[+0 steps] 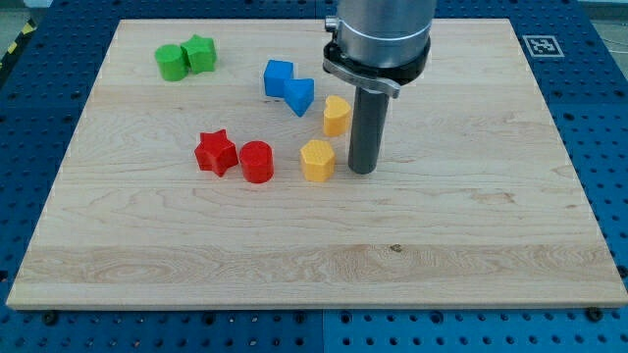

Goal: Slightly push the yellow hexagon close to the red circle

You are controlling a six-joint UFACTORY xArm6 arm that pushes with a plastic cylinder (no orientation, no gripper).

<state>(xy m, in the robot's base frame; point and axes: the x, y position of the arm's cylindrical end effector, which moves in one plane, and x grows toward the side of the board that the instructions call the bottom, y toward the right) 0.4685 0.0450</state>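
1. A pale wooden board, the surface (324, 245), is lying on a blue perforated bench (608, 147) and filling most of the view.
2. A silver and black robot arm (381, 34) is reaching down from the surface's top edge, a little to the view's right of the middle, and ending in a straight dark rod.
3. The end effector is this plain rod with nothing that could clench or release, so it is grasping nothing; my tip (362, 172) is resting on the surface near its centre.
4. The yellow hexagon block (317, 160) is sitting just beside my tip, on the view's left of it, with only a thin gap showing between them.
5. The red circle block (256, 162), a short cylinder, is standing to the view's left of the yellow hexagon block, near it but clearly apart.
6. A red star-shaped block (216, 153) is sitting just beside the red circle block, on its left, closer to the surface's left edge.
7. A second yellow block (337, 115), rounded on one side, is standing above the hexagon, toward the top edge, and just left of the rod.
8. Two blue blocks (288, 86) are touching each other further up and to the left.
9. Two green blocks (184, 58) are sitting pressed together near the surface's top left corner.
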